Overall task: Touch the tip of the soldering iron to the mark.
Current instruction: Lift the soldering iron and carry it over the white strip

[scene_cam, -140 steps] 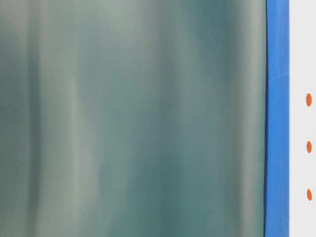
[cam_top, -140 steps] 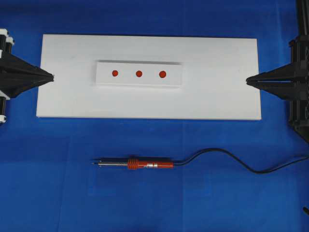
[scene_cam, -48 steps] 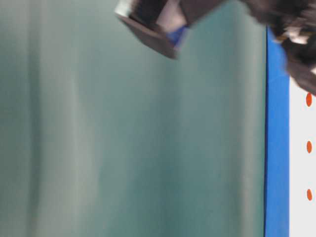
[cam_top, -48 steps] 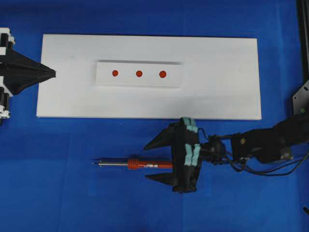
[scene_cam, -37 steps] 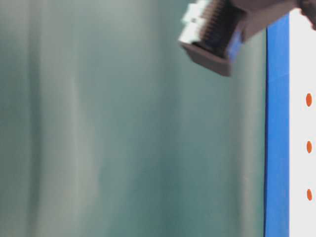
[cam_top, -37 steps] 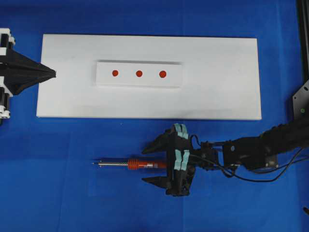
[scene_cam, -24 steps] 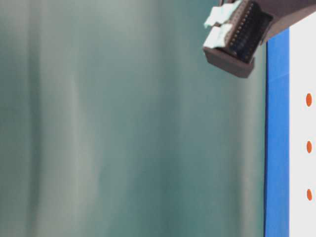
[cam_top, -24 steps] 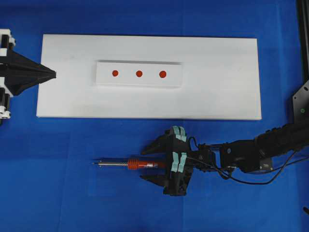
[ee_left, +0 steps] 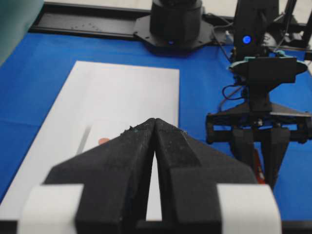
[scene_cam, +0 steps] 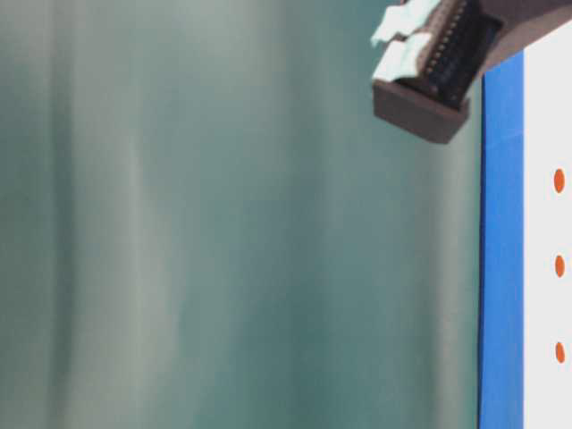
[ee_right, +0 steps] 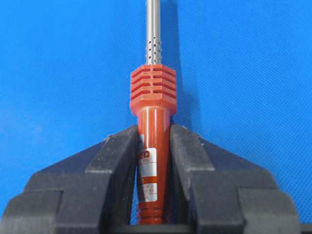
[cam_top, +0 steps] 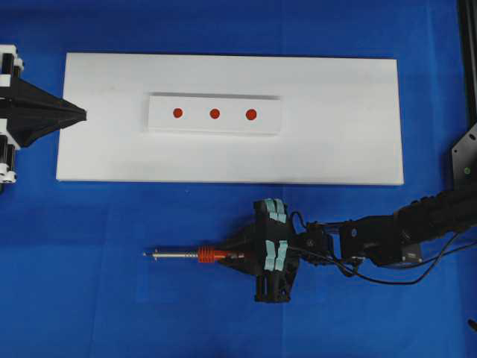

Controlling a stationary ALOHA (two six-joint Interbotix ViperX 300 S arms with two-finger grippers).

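1. The soldering iron lies flat on the blue desk, below the big white board in the overhead view.
2. Its thin silver shaft points to the left side of that view, and the pointed tip is at the far left end.
3. The right gripper has its jaws squeezed tight on the red-orange handle of the iron.
4. In the right wrist view, the two black jaws of the right gripper press on both sides of the handle of the soldering iron, just behind its ribbed collar.
5. A white label with small print shows on the handle between the jaws.
6. A small white strip sits on the big white board, with three red dots in a row on it.
7. The mark is the middle dot.
8. The iron is well apart from the mark, with the lower edge of the board between them.
9. The left gripper is held still in the air over the left edge of the white board, and its jaws are closed with nothing in them.
10. In the left wrist view, the jaws of the left gripper meet at one point.
11. The table-level view is mostly a blurry green, with part of the right arm at the top.
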